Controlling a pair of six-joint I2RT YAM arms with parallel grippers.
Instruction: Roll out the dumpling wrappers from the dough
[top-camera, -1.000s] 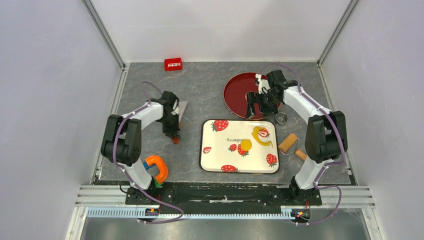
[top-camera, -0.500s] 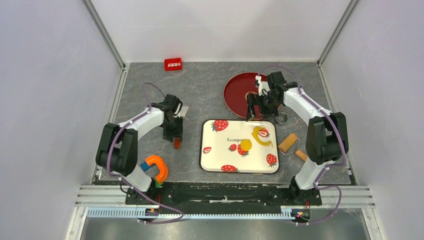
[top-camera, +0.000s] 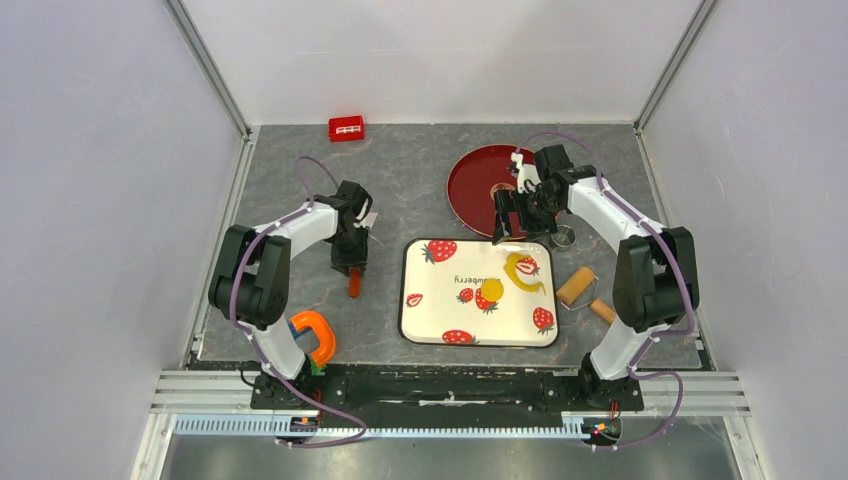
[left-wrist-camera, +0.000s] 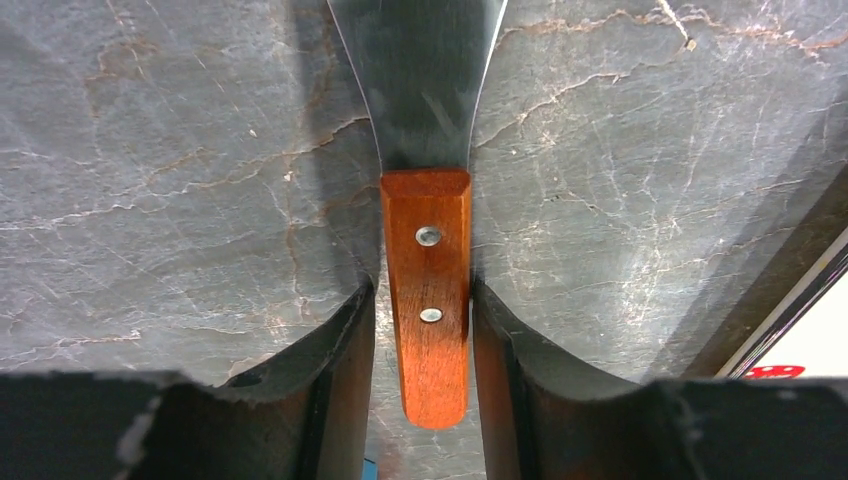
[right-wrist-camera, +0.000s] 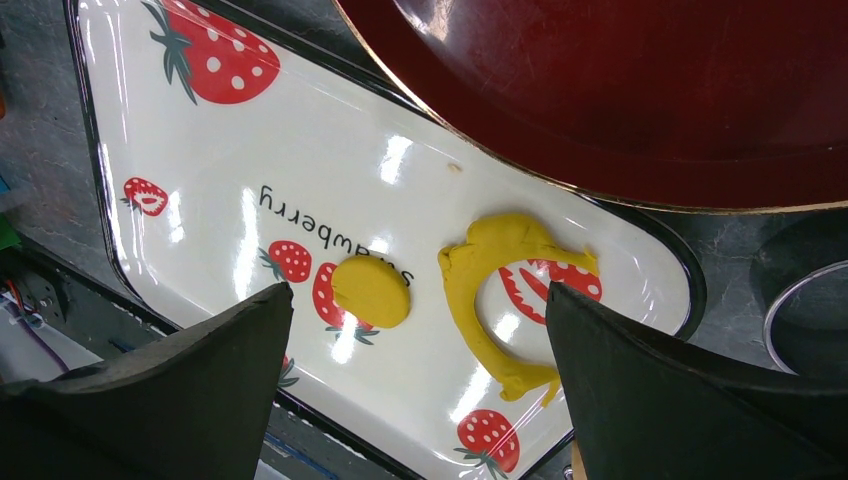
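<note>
Yellow dough is lying in two pieces on the strawberry tray (top-camera: 440, 315). We are seeing one dumpling wrapper (right-wrist-camera: 371, 291), a small flat round disc, sitting near the tray's middle on a strawberry print. Just beside it, toward the tray's far right corner, the leftover dough (right-wrist-camera: 497, 300) is curling as a ragged hooked strip. The two pieces are lying close but apart.

The right fingers (top-camera: 505, 225) are hanging over the tray's far edge, spread wide with nothing between them, and through that gap we are looking down on both pieces. Just beyond the tray's far edge a dark red plate (top-camera: 475, 180) is resting on the tabletop (top-camera: 400, 170). A small metal ring (top-camera: 564, 236) is sitting off the tray's far right corner, and a wooden roller (top-camera: 575, 286) is lying just off its right side.

Off the tray's left side, a scraper (left-wrist-camera: 428, 300) with a wooden handle and steel blade is lying flat on the tabletop. The left fingers (top-camera: 350, 262) are standing apart on either side of the handle, with thin dark slivers showing between them and the wood.
</note>
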